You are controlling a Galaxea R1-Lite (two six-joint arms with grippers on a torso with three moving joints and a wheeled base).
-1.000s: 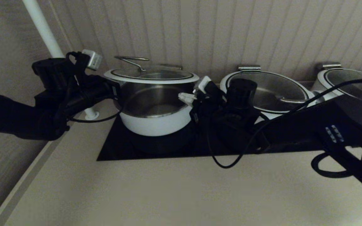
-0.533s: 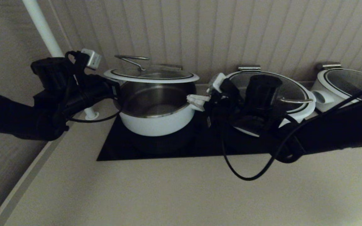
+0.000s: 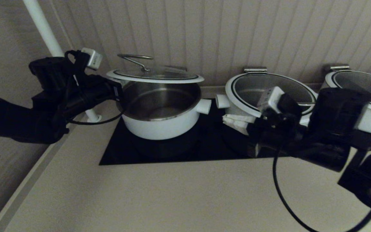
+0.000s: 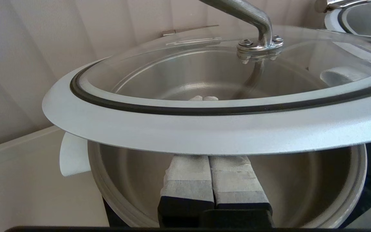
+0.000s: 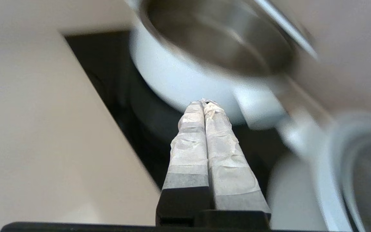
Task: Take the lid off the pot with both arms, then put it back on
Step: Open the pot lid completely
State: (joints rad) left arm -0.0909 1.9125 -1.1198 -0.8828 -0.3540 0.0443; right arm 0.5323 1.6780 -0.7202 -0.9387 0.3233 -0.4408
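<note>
- Lid [image 3: 155,76]: round clear glass disc, broad matt white rim, thin black inner ring, curved steel loop handle [image 3: 136,60] bolted on by a small plate. It hangs tilted above the pot, clear of the pot's rim.
- Pot [image 3: 161,111]: round, deep, white outer wall, brushed steel interior, short white stub handle on each side. It stands on a glossy black hob panel [image 3: 118,151] set into the worktop.
- Left gripper [image 4: 209,161]: at the pot's left side, near the wall pipe. Its 2 tape-wrapped fingers [image 4: 188,175] are pressed together and reach under the lid's white rim, over the pot's open mouth. The rim rests on them and is not pinched.
- Right gripper [image 5: 204,106]: well to the right of the pot, low in front of the second pot [image 3: 271,93]. Its 2 fingers, wrapped in creased pale tape, are clenched together on nothing, tips pointing toward the pot.
- Second pot: about the same size, white, glass lid on, just right of the pot; a third pot [image 3: 359,93] of the same kind stands farther right.
- Worktop [image 3: 172,196]: smooth, matt, beige.
- Behind the pot: pale wall panelling [image 3: 221,32] with vertical grooves; a white pipe [image 3: 43,29] rises at the pot's left.
</note>
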